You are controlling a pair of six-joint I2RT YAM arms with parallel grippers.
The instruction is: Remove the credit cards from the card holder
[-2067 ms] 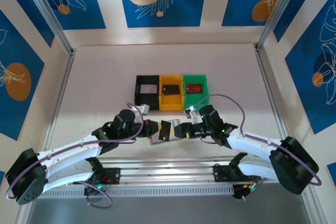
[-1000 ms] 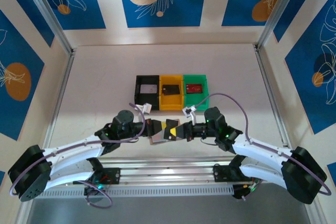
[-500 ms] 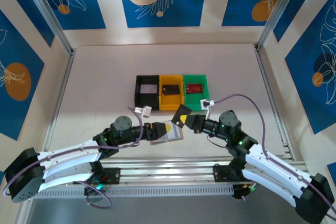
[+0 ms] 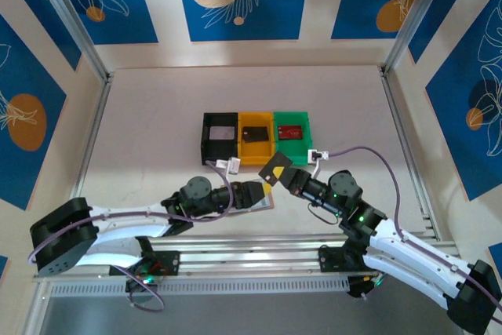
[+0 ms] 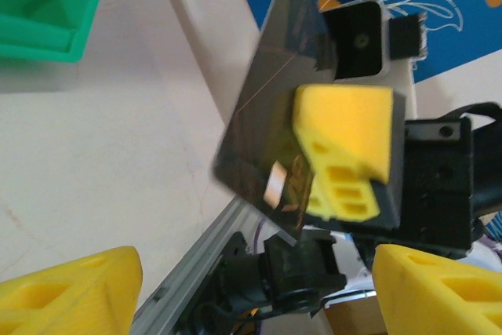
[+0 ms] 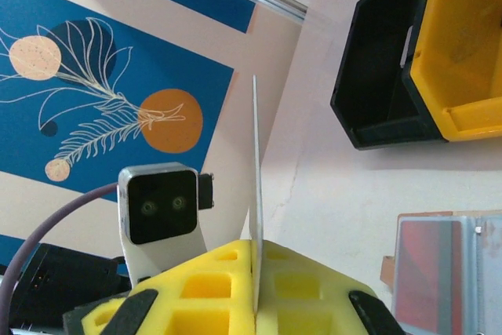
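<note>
The right pincer is clamped on a dark credit card and holds it roughly flat off the tabletop, just in front of the yellow bin and the green bin. The left pincer has its fingers spread wide and grips nothing. It hangs over the card holder, which lies open near the middle of the tabletop's near edge. A reddish card shows in one of the holder's pockets.
</note>
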